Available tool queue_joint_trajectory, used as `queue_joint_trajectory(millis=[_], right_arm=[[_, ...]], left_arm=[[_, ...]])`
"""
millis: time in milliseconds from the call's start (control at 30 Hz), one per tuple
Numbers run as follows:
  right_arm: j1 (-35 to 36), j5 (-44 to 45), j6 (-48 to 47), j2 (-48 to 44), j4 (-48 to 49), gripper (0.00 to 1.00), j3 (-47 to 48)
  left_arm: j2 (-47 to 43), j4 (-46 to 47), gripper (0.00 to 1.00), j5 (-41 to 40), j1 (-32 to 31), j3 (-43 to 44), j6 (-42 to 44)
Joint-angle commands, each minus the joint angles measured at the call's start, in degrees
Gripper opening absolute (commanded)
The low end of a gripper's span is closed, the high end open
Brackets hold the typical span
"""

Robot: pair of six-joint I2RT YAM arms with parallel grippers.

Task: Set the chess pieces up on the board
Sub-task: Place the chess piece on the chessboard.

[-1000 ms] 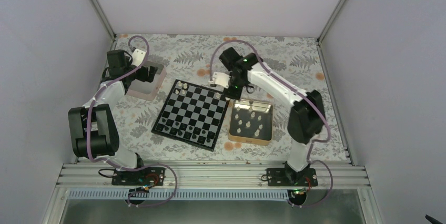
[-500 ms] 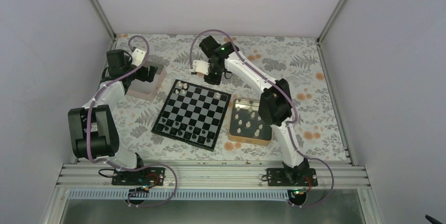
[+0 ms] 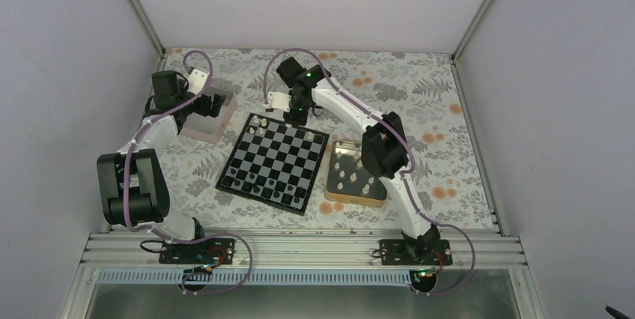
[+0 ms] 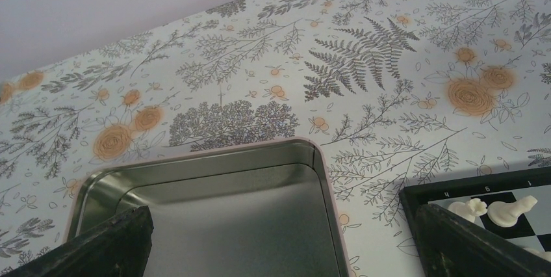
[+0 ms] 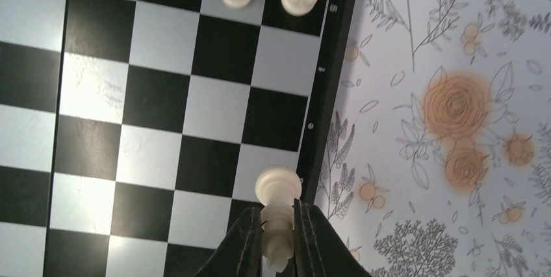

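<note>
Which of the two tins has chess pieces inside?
The gold tin right of the chessboard; white chess pieces stand in it. The pinkish silver tin looks empty.

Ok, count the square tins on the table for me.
2. A gold tin sits right of the board, white pieces inside; a pinkish silver tin sits left of the board's far corner. None looks hidden.

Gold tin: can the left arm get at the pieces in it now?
Probably not. The left gripper sits open at the pinkish tin, the whole board lies between it and the gold tin, and the right arm's elbow hangs over that tin.
</note>
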Motion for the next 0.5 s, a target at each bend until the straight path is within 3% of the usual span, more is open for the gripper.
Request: queue_joint_trajectory(millis=[0,467], right_arm=[[1.3,-1.9,-0.1,2.2,3.4,0.08,1.8],[1.8,-1.9,0.4,5.3,5.9,0.08,4.0]], left_arm=[[0.6,1.1,1.00,1.7,0.4,-0.2,0.8],[0.4,1.0,1.00,2.1,0.4,-0.4,1.0]])
